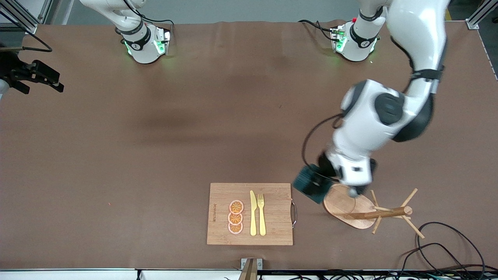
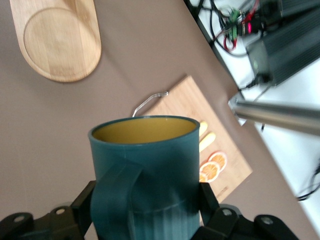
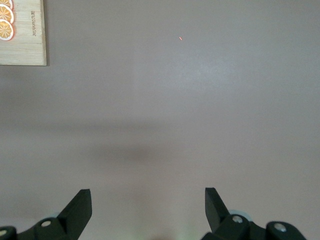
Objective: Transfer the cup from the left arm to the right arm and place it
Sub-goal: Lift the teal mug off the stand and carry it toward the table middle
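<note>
The cup (image 2: 145, 175) is dark teal with a mustard-yellow inside, and its handle faces the left wrist camera. My left gripper (image 2: 147, 200) is shut on its lower body, one finger on each side. In the front view the cup (image 1: 309, 186) hangs well above the table, between the cutting board and the wooden stand's oval base, with the left wrist partly covering it. My right gripper (image 3: 148, 192) is open with nothing between its fingers. It waits high over bare table toward the right arm's end.
A wooden mug stand has an oval base (image 1: 346, 206) and pegs (image 1: 393, 212). Toward the right arm's end from it lies a cutting board (image 1: 272, 217) with a metal handle, bearing orange slices (image 1: 235, 217), a yellow knife (image 1: 253, 214) and a fork (image 1: 261, 214). Black cables (image 1: 447, 241) lie near the front edge.
</note>
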